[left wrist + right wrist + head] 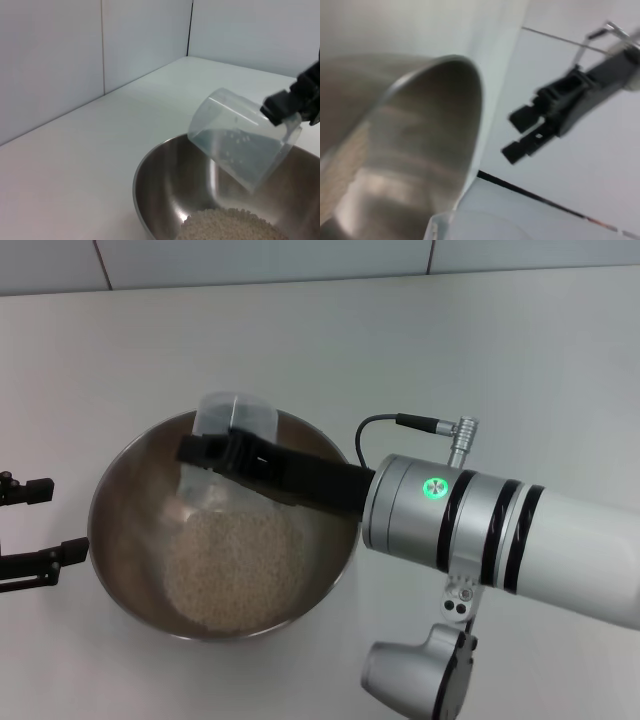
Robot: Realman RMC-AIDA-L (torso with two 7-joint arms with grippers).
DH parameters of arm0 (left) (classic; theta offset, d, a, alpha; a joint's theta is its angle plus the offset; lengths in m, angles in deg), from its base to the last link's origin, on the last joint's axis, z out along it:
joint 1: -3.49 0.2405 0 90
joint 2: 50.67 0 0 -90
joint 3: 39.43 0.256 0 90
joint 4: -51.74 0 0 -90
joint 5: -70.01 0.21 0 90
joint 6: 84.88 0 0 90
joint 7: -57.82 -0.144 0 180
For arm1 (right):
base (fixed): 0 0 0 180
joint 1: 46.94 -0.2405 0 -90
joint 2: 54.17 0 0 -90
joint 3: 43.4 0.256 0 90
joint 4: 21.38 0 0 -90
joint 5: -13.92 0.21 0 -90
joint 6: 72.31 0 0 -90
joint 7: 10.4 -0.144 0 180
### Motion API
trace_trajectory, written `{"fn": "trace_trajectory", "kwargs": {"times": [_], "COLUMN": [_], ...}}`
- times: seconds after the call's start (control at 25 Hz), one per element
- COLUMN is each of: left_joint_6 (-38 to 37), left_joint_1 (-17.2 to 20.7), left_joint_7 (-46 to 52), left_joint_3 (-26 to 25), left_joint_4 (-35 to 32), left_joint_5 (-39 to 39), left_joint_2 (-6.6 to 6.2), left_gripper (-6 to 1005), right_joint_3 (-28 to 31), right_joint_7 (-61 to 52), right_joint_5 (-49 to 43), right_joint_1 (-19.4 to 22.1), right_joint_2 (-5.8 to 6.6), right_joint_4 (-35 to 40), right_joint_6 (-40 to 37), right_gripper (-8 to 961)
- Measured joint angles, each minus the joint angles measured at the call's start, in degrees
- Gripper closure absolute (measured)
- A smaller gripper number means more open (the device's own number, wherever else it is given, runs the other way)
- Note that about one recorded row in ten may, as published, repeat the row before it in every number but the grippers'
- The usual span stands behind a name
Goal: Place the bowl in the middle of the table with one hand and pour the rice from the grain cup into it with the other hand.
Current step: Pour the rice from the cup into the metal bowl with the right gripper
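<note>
The steel bowl (130,475) sits on the white table (480,350), holding a mound of rice (235,570). My right gripper (215,450) is shut on the clear grain cup (228,415), which is tipped mouth-down over the bowl's far side. In the left wrist view the grain cup (240,145) looks nearly empty, with a few grains clinging inside, above the rice (230,225) and the bowl (155,175). My left gripper (50,520) stands open just left of the bowl's rim, holding nothing. The right wrist view shows the bowl (420,140) and the left gripper (532,132) beyond it.
Grey wall panels (260,260) run along the table's far edge. The right arm's silver forearm (500,530) reaches over the table's right half, out to the picture's right edge.
</note>
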Motion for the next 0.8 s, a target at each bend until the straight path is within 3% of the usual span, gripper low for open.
{"fn": "trace_trajectory", "kwargs": {"times": [0.52, 0.8], "left_joint_6": [0.0, 0.0], "left_joint_1": [-0.2, -0.5], "left_joint_7": [0.0, -1.2], "left_joint_3": [0.0, 0.0], "left_joint_4": [0.1, 0.8], "left_joint_5": [0.0, -0.3], "left_joint_2": [0.0, 0.05], "left_gripper": [190, 189], "right_joint_3": [-0.3, 3.0], "right_joint_7": [-0.5, -0.1], "right_joint_5": [35.7, 58.1], "right_joint_1": [0.2, 2.6], "right_joint_2": [-0.11, -0.18], "right_joint_4": [-2.5, -3.7], "right_joint_6": [3.5, 0.0], "right_gripper": [939, 939]}}
